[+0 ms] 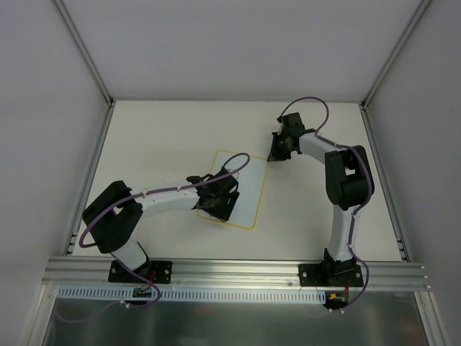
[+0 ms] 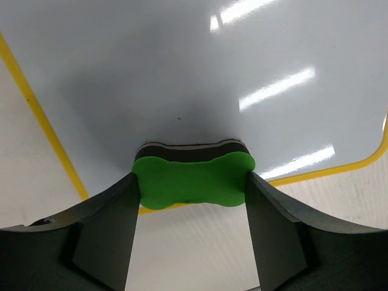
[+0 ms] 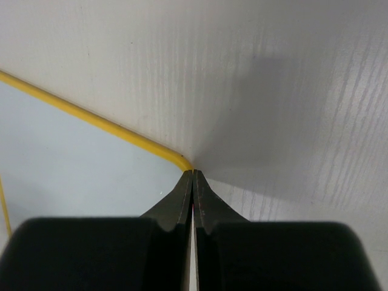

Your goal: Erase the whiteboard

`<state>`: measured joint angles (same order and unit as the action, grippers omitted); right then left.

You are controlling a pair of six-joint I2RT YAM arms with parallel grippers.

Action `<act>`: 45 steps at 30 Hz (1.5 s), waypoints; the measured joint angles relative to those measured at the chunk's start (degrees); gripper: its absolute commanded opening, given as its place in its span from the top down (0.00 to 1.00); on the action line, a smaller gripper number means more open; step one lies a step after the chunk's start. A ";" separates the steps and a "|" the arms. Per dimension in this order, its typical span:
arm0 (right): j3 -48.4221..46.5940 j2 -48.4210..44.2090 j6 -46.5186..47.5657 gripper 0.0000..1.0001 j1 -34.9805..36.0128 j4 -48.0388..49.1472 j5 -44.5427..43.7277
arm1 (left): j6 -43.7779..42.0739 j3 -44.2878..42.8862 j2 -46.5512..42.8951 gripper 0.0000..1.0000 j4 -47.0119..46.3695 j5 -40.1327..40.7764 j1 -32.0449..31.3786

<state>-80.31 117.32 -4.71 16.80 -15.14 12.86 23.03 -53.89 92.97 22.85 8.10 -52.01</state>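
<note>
The whiteboard (image 1: 248, 189) lies flat on the table, white with a thin yellow border, with no pen marks showing. My left gripper (image 1: 216, 204) is shut on a green bone-shaped eraser (image 2: 193, 179), whose dark pad rests on the board (image 2: 182, 79) near its near-left corner. My right gripper (image 1: 276, 155) is shut with nothing between the fingers, its tips (image 3: 193, 174) pressed on the board's far right corner (image 3: 73, 163).
The white table (image 1: 158, 137) is boxed in by grey walls with aluminium frame posts (image 1: 83, 50). An aluminium rail (image 1: 238, 272) runs along the near edge where both arm bases are bolted.
</note>
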 measured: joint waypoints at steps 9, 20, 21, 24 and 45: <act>0.09 0.00 -0.31 1.00 0.00 -0.07 0.85 | 3.26 5.53 -5.35 0.88 -0.92 -0.13 5.92; 0.28 0.00 -0.39 1.00 -0.02 -0.04 1.33 | 5.33 4.59 -5.11 0.88 1.86 2.64 12.00; 0.28 0.00 -0.39 1.00 -0.07 -0.02 1.33 | 5.44 4.11 -4.74 0.88 2.16 2.86 12.28; 0.31 0.00 -0.39 1.00 -0.20 0.00 1.33 | 6.05 2.84 -3.74 0.88 3.08 3.32 13.68; 2.34 -1.44 -0.68 0.57 -1.01 0.79 1.57 | 6.14 -7.50 -3.04 0.87 6.67 7.04 31.26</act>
<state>-77.97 115.87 -5.39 15.79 -14.35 14.44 29.17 -61.39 89.93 29.52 15.14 -20.75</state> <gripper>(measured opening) 0.271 0.636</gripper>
